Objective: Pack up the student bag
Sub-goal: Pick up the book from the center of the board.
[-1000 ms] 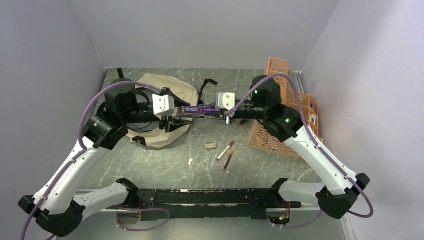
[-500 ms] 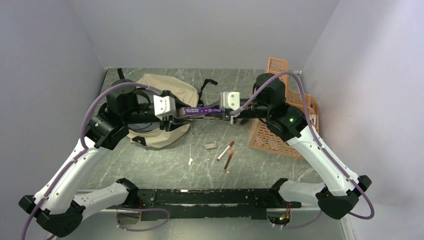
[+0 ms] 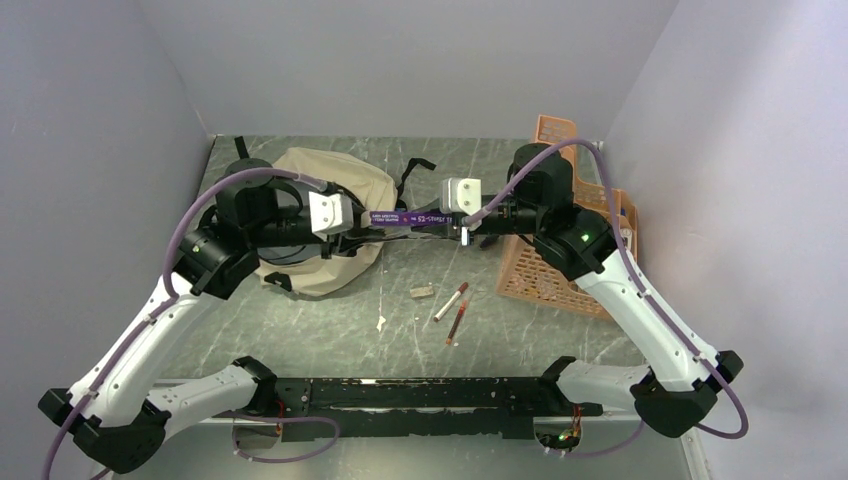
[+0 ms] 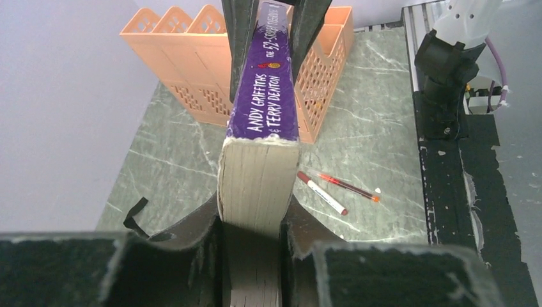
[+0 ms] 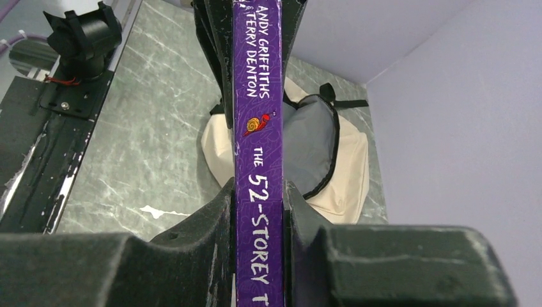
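Left hand [image 3: 362,228] and right hand [image 3: 447,222] clamp a purple book [image 3: 405,217] near the beige, grey-lined student bag [image 3: 345,175].

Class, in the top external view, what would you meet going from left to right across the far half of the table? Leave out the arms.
beige student bag → purple book → orange perforated organizer

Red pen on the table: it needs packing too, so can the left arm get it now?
Probably not yet. The left gripper is clamped on the purple book, which the right gripper also holds. The red pen lies uncovered, so the way looks free once the book is released.
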`<state>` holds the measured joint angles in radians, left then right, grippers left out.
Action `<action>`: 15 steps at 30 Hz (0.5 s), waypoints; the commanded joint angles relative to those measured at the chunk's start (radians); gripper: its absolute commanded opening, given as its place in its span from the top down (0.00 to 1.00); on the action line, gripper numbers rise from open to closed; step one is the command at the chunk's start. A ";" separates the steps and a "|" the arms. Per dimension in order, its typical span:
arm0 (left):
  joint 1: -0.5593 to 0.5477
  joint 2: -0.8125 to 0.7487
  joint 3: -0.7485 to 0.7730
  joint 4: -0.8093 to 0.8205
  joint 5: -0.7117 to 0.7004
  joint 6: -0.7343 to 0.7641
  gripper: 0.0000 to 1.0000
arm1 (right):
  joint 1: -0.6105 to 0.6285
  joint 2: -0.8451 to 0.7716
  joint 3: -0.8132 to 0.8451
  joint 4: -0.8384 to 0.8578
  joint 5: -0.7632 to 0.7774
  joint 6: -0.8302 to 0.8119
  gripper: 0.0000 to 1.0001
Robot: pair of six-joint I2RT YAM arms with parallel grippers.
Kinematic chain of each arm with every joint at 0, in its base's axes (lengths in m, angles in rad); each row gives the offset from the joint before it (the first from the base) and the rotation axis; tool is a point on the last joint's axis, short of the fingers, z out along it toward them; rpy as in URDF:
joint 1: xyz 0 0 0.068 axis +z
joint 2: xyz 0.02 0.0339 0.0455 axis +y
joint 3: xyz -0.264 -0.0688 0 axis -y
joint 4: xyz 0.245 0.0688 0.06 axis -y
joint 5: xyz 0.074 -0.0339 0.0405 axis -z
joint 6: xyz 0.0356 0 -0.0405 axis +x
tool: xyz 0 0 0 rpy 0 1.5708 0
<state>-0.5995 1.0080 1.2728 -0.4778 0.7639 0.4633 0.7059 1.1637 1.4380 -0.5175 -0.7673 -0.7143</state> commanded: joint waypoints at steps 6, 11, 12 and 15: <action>-0.002 0.018 -0.108 0.142 -0.336 -0.142 0.95 | -0.003 -0.025 -0.027 0.186 0.018 0.075 0.33; 0.008 0.017 -0.164 0.246 -0.551 -0.275 0.95 | -0.002 -0.075 -0.145 0.396 0.111 0.146 0.28; 0.013 0.014 -0.170 0.266 -0.606 -0.311 0.95 | -0.001 -0.085 -0.175 0.459 0.133 0.178 0.27; 0.040 0.023 -0.156 0.272 -0.710 -0.400 0.95 | -0.002 -0.090 -0.236 0.570 0.170 0.239 0.27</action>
<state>-0.5911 1.0504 1.0828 -0.3885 0.2714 0.2153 0.7025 1.0939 1.2655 -0.1791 -0.6788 -0.5831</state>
